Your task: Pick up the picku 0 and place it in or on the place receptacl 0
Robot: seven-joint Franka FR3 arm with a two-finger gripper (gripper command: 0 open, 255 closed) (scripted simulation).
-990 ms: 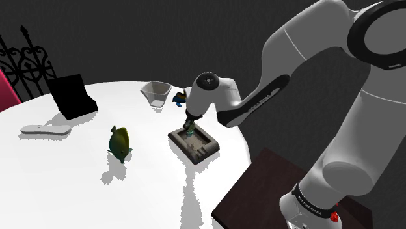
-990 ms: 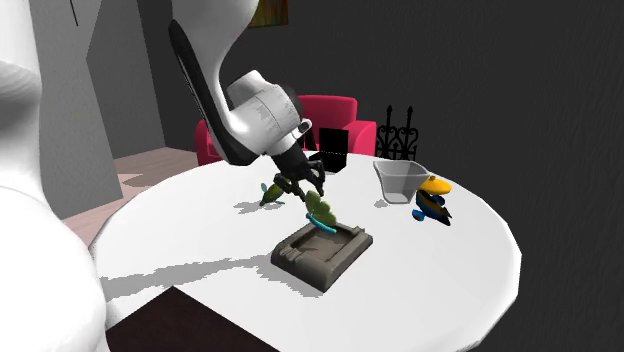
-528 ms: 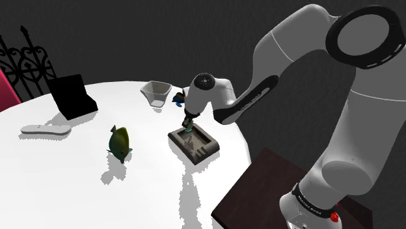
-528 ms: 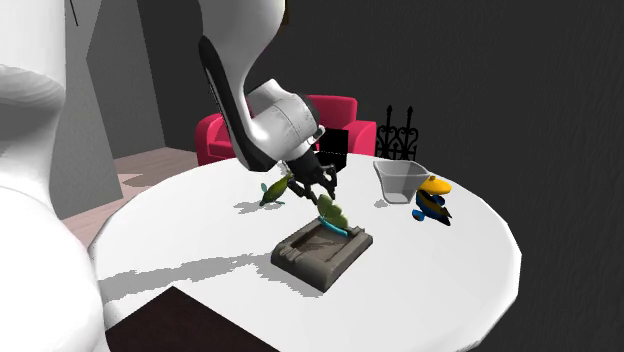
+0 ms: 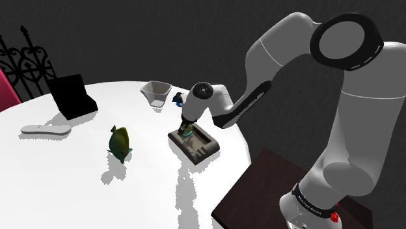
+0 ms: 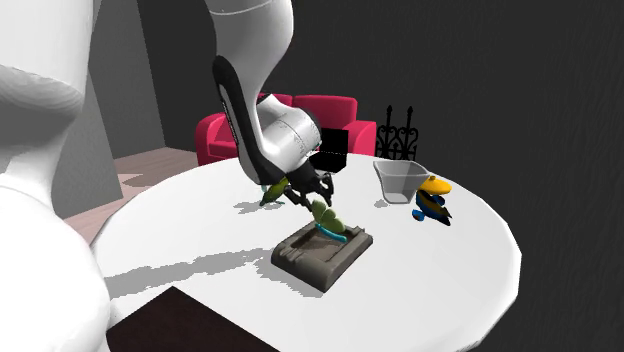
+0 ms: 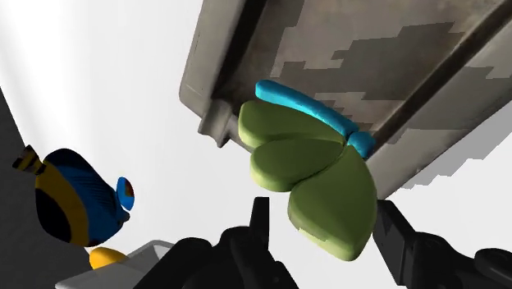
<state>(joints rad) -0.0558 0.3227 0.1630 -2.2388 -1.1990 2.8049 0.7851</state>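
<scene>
Where the round white table (image 5: pixel 78 188) curves toward the dark brown stand (image 5: pixel 260 188), a low grey-brown tray (image 5: pixel 198 146) lies flat. It is a rectangle with a raised rim and a blotchy skin like stone. The toy butterfly (image 7: pixel 308 168) has smooth, round green wings and a bright blue body shaped like a little sausage. It is tilted, low over one end of the tray, at eleven o'clock from the tray's middle in the shoulder view. I cannot tell if it touches the rim. The black gripper (image 7: pixel 322 220) sits around one wing, but I cannot tell if it squeezes the butterfly or is loose around it.

In the shoulder view a yellow-green toy fish (image 5: pixel 120 141) stands at nine o'clock from the tray, well apart. A pale square tub (image 5: pixel 155 93), wider at the top, sits at eleven o'clock. A blue and yellow toy fish (image 5: pixel 176 99) is just beside the tub, partly hidden by the arm's wrist. A black box (image 5: pixel 73 95) and a flat white thing (image 5: pixel 45 129) lie farther off, toward ten and nine o'clock. A curly black iron fence (image 5: pixel 26 62) stands past the table's edge. The wrist also covers part of the tray's end.

The white arm (image 5: pixel 345 130) rises from the stand and bends over at a big dark-ringed joint. It reaches down to the tray, with the hand pointing down.
</scene>
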